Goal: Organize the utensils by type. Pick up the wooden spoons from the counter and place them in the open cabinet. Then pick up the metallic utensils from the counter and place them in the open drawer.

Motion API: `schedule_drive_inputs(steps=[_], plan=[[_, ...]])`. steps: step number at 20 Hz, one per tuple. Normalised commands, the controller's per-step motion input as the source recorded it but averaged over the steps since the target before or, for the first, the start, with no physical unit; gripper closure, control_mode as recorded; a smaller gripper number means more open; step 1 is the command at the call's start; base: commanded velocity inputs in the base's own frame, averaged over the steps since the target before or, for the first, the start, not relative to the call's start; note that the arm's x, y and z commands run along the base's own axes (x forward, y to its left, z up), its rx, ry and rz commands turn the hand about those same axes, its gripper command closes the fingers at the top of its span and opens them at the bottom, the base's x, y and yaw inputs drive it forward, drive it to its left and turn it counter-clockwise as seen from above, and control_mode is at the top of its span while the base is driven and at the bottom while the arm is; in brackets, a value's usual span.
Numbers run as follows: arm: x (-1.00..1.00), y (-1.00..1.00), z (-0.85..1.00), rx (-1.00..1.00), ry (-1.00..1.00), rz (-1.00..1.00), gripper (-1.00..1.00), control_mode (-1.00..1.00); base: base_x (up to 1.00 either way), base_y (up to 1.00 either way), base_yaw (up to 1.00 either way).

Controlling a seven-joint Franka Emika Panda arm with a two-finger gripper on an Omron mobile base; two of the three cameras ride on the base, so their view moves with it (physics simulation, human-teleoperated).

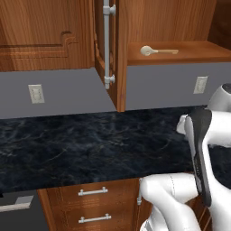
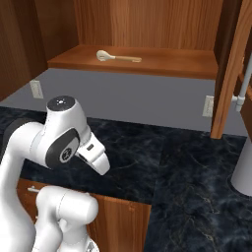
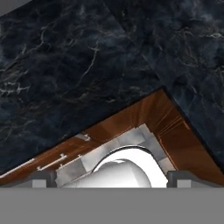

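Observation:
One wooden spoon (image 1: 158, 51) (image 2: 117, 57) lies on the shelf of the open cabinet (image 1: 189, 57) (image 2: 167, 66), its bowl to the left. My gripper (image 3: 111, 178) is open, fingertips (image 3: 43, 177) wide apart with nothing between them. It looks down over the front corner of the black marble counter (image 3: 78, 65). In the base views my arm is folded low in front of that counter (image 1: 90, 144) (image 2: 187, 162). No utensil lies on the stretch of counter in view. The metallic utensils are out of view. I cannot pick out the open drawer for certain.
The cabinet's open door (image 1: 108, 45) (image 2: 231, 64) stands edge-on with a long grey handle. Wall outlets (image 1: 36, 93) (image 2: 208, 106) sit on the grey backsplash. Shut drawer fronts (image 1: 92, 191) lie below the counter edge. A grey rounded object (image 2: 243, 167) stands at the far right.

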Motion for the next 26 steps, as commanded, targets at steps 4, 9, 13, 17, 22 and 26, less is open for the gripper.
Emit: schedule_drive_inputs(steps=[4, 9, 13, 17, 22, 26], plan=[[-0.29, 0.0, -0.33, -0.01, -0.03, 0.03, -1.0, -1.0, 0.0, 0.0, 0.0], [-0.15, 0.0, -0.08, -0.07, 0.0, 0.04, -1.0, -1.0, 0.0, 0.0, 0.0], [0.0, 0.0, 0.0, 0.0, 0.0, 0.0, -1.0, 1.0, -0.05, 0.0, 0.0], [0.0, 0.0, 0.0, 0.0, 0.0, 0.0, -1.0, 1.0, -0.47, 0.0, 0.02], [0.0, 0.0, 0.0, 0.0, 0.0, 0.0, -1.0, 1.0, -0.6, 0.08, 0.08], [0.0, 0.0, 0.0, 0.0, 0.0, 0.0, -1.0, 1.0, -0.56, 0.44, 0.0]])
